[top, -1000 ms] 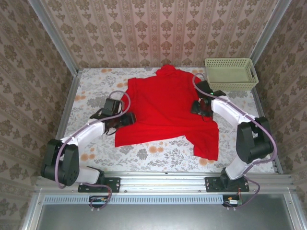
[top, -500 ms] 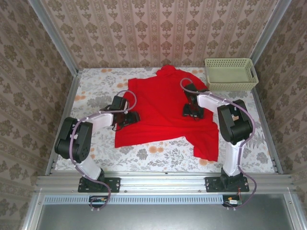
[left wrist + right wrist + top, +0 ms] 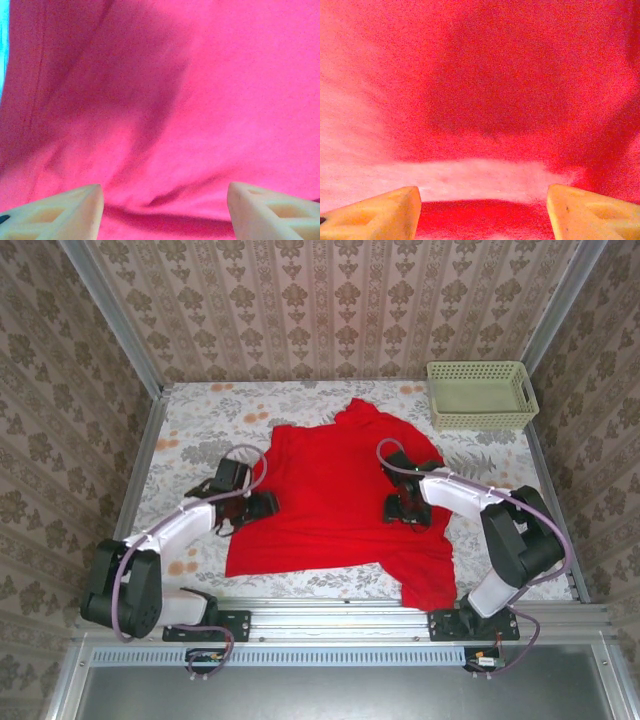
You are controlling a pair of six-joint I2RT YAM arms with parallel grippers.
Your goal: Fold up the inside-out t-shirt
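The surface [image 3: 190, 430] wears a pale cover printed with grey and orange flowers, fenced by metal rails on its left, right and near sides. A red t-shirt [image 3: 335, 500] lies spread across its middle, wrinkled, one bunched corner reaching the near edge on the right. A pale green plastic basket [image 3: 482, 421] sits in the far right corner, apart from the shirt.
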